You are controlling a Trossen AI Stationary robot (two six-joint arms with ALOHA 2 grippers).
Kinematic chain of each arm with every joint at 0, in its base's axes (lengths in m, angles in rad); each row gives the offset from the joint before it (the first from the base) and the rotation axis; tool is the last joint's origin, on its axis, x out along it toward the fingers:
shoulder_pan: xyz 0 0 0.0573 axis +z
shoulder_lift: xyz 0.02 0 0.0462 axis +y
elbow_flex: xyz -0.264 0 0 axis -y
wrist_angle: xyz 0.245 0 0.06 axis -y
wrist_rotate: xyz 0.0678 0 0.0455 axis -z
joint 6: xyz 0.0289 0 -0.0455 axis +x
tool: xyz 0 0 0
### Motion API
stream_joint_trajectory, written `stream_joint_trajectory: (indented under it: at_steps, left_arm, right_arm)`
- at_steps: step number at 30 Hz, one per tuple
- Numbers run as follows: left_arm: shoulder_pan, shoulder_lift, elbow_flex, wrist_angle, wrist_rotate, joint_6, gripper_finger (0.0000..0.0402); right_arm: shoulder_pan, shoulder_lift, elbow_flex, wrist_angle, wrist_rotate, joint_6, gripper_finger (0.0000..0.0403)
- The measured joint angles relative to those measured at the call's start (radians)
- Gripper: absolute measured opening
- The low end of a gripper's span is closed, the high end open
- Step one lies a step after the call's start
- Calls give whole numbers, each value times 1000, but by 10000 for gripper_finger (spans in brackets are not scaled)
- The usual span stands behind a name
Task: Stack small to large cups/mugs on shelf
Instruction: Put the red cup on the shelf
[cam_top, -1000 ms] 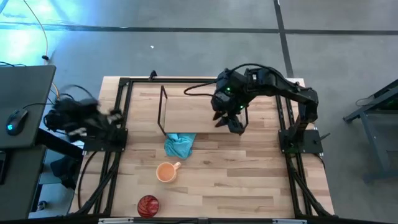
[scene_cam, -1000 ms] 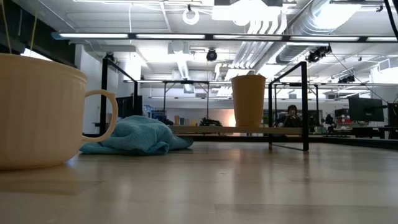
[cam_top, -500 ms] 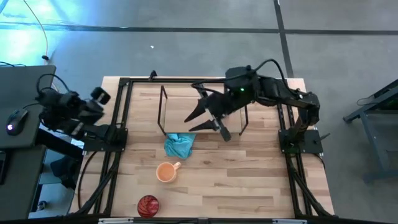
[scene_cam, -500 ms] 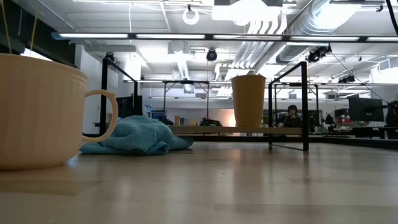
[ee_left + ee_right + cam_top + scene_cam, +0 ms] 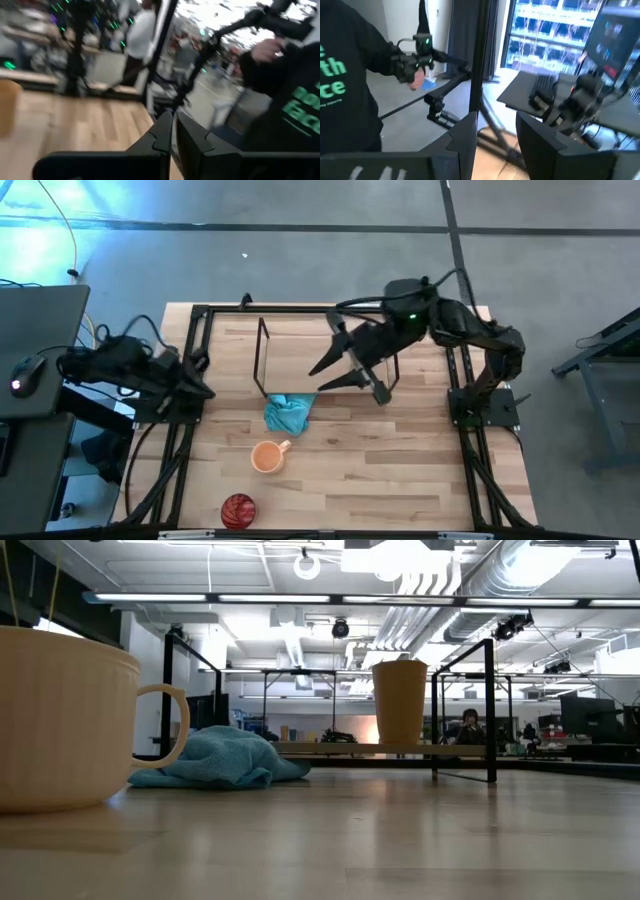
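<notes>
The amber tumbler stands upright on the shelf's wood board; in the high view my right arm covers it. The black-wire shelf sits at the table's far side. The light orange mug stands on the tabletop near the middle. The red ball lies by the near edge. My right gripper hovers open above the shelf, fingers pointing toward the table's left. My left gripper is shut, at the table's left edge.
A teal cloth lies crumpled against the shelf's near side, between shelf and mug. A black frame runs round the table. A person in a dark shirt stands beyond the table. Bare wood lies at the near right.
My right gripper has risen from just above the shelf's right part and tipped from pointing down to pointing level toward the table's left. My left arm has swung from outside the table's left edge in toward the table. The tumbler has stayed put.
</notes>
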State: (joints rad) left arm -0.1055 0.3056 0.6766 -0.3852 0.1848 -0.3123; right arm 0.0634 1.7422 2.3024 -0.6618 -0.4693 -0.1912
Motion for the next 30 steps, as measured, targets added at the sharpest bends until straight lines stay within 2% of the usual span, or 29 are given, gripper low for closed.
stream_joint_trajectory:
  at_steps: [6, 10, 14, 17, 24, 30]
  left_arm:
    - [-5, 127, 72, -52, 110, -58, 14]
    - [-55, 224, 192, -192, 108, -55, 14]
    - [-138, 337, 324, -387, 11, -36, 14]
    - [-208, 423, 405, -478, -74, -35, 14]
    - [-371, 610, 510, -564, -221, -81, 14]
    - [-492, 737, 521, -599, -330, -209, 14]
  right_arm:
    - [-19, -68, 0, -7, 94, -9, 130]
    - [-24, -112, 0, -23, 185, -32, 130]
    - [-24, -154, 0, -45, 296, -68, 130]
    - [-24, -180, 0, -54, 340, -80, 130]
    - [-24, -235, 0, -71, 356, -105, 130]
    - [-24, -288, 0, -122, 396, -125, 130]
